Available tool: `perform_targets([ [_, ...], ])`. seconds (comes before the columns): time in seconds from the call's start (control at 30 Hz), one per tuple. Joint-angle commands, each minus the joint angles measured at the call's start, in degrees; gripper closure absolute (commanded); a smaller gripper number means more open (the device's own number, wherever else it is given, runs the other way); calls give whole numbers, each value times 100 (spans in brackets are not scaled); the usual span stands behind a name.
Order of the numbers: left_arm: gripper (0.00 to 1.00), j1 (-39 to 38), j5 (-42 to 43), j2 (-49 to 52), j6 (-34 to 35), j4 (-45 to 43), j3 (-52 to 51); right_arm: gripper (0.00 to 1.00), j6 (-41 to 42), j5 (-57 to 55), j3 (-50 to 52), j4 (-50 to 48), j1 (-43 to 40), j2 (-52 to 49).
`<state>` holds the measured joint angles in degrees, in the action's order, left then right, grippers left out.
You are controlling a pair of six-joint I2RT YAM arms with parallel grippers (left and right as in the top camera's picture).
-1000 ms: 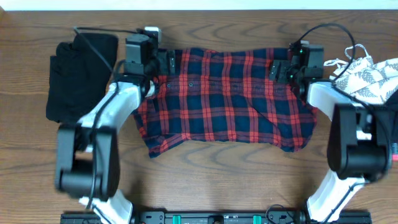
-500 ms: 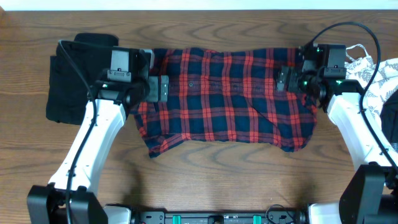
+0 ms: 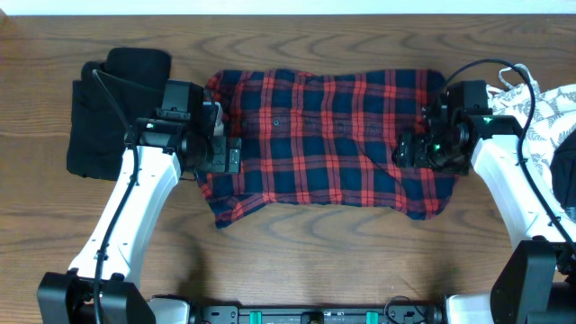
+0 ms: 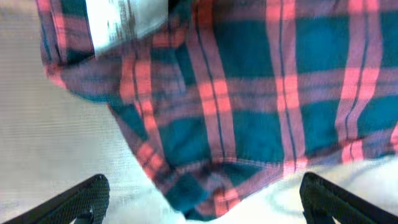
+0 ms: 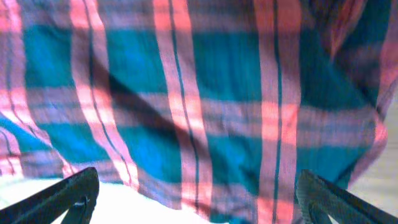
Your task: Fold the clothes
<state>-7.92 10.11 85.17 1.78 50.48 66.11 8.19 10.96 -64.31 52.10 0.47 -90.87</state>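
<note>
One plaid shirt [image 3: 328,135] lay spread mid-frame on the table [image 3: 315,261]; one black garment [image 3: 108,112] upper left; one leaf-print garment [image 3: 551,112] right edge. Left end effector [image 3: 230,155] and right end effector [image 3: 407,149] hung over shirt's sides, jaws wide, empty.

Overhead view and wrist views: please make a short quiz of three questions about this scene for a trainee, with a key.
1. True or false: the left tool is shut on the plaid shirt.
2. What lies beside the shirt, on the left tool's side? A. a black garment B. a blue towel C. a cardboard box
3. Fill in: in the left wrist view the shirt's label is ____.
Key: 1 false; 2 A; 3 white.
</note>
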Motion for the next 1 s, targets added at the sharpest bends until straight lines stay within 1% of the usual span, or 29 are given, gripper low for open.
perform_targets([
  [0.0, 2, 28, -7, -57, 275, 219, -4, 1, 52, 42, -9, 267, 42, 81],
  [0.23, 2, 28, -7, -50, 584, 634, -181, 1, 48, 42, -9, 684, 42, 81],
  [0.4, 2, 24, -7, -28, 581, 879, -221, 1, -57, -120, -7, 841, 59, 81],
  [0.67, 0, 9, -15, -17, 584, 876, -295, 1, -55, -247, -4, 879, 317, 81],
  [0.97, 0, 9, -28, -17, 581, 719, -796, 1, -50, -431, 0, 861, 452, 81],
])
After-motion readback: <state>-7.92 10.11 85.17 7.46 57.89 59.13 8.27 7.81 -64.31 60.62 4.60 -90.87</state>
